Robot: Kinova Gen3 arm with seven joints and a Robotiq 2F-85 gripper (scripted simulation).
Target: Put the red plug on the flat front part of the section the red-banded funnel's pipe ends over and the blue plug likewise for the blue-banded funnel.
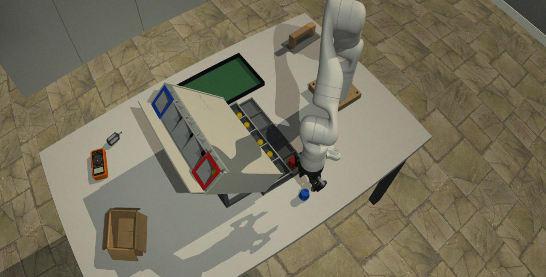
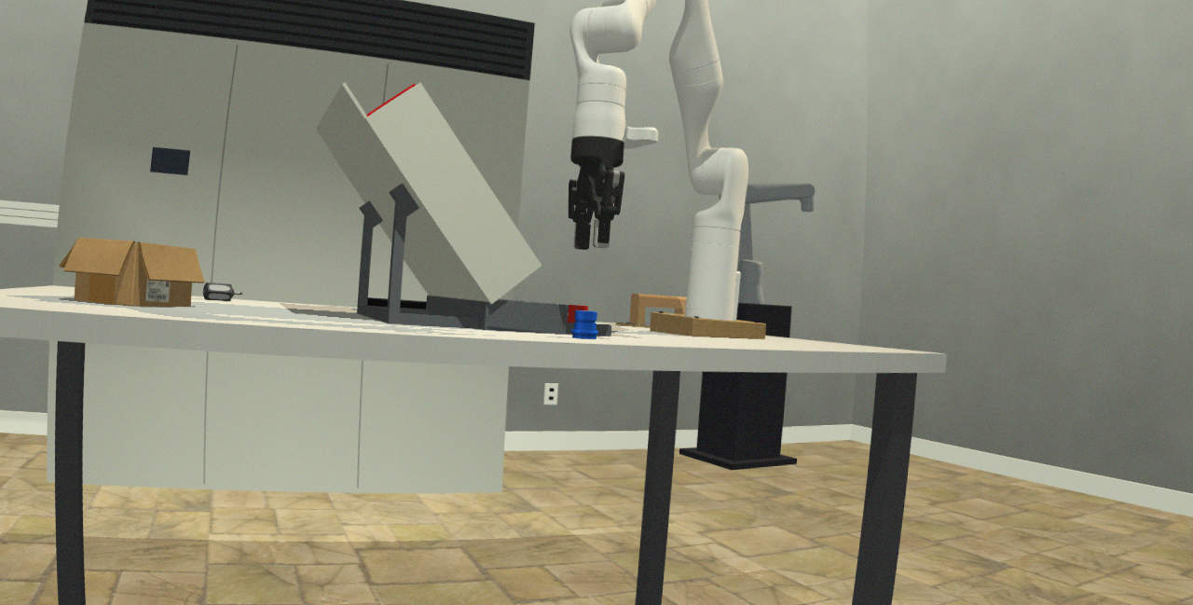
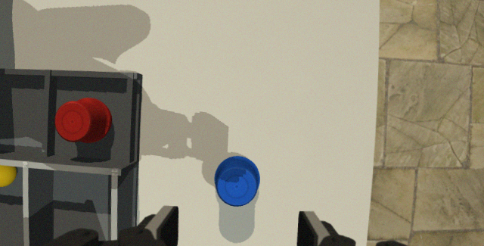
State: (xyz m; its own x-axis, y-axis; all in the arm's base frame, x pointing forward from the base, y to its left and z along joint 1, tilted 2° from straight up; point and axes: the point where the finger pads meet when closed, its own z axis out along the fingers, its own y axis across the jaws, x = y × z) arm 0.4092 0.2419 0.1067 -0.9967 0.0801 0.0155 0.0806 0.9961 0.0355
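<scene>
My gripper (image 1: 318, 186) (image 2: 592, 236) (image 3: 237, 228) is open and empty, high above the table near the blue plug. The blue plug (image 1: 304, 194) (image 2: 584, 324) (image 3: 237, 185) stands upright on the table beside the tray's end. The red plug (image 1: 291, 161) (image 2: 577, 313) (image 3: 72, 121) stands in the end front section of the grey tray (image 2: 525, 316) (image 3: 139, 125). Several yellow marbles (image 1: 259, 141) lie in the row behind. One marble (image 1: 213, 172) shows inside the red-banded funnel (image 1: 198, 180). The blue-banded funnel (image 1: 156, 110) is at the far end. The cover (image 1: 206, 115) (image 2: 454, 184) hides the pipes.
A green tray with a black rim (image 1: 247, 92) lies behind the grey tray. A trowel (image 1: 301, 35) lies near the arm's wooden base (image 1: 350, 98) (image 2: 708, 327). An open cardboard box (image 1: 143, 237) (image 2: 171, 263), an orange multimeter (image 1: 98, 164) and a small motor (image 1: 113, 138) (image 2: 219, 292) are beyond the cover.
</scene>
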